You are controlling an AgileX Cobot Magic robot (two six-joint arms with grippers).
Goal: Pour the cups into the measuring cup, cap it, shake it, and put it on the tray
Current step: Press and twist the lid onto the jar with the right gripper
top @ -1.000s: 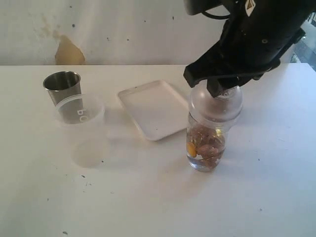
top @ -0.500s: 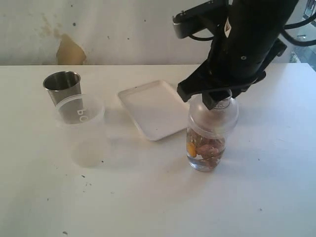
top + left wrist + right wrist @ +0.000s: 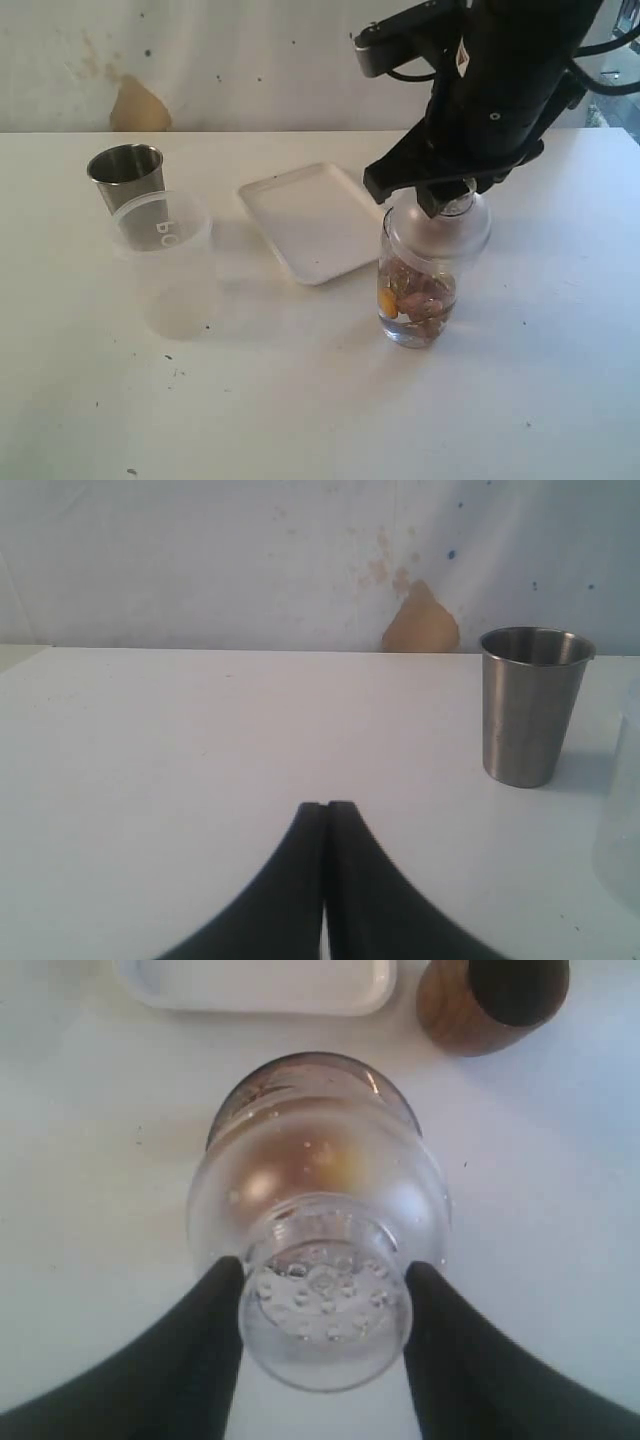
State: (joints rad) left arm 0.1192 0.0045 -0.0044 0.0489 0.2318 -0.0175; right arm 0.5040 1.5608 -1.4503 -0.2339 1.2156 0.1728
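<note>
Hand (image 3: 322,1282) on cap (image 3: 320,1210), wooden cup (image 3: 488,1002) nearby

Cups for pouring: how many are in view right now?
2. The steel tumbler stands far left, behind the translucent tub; the wooden cup shows only in the right wrist view, near the white tray.

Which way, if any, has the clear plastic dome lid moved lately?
Yes: the clear plastic dome lid, gripped by the right claw, sank slightly onto the clear measuring cup, judged against the flat white tray.
</note>
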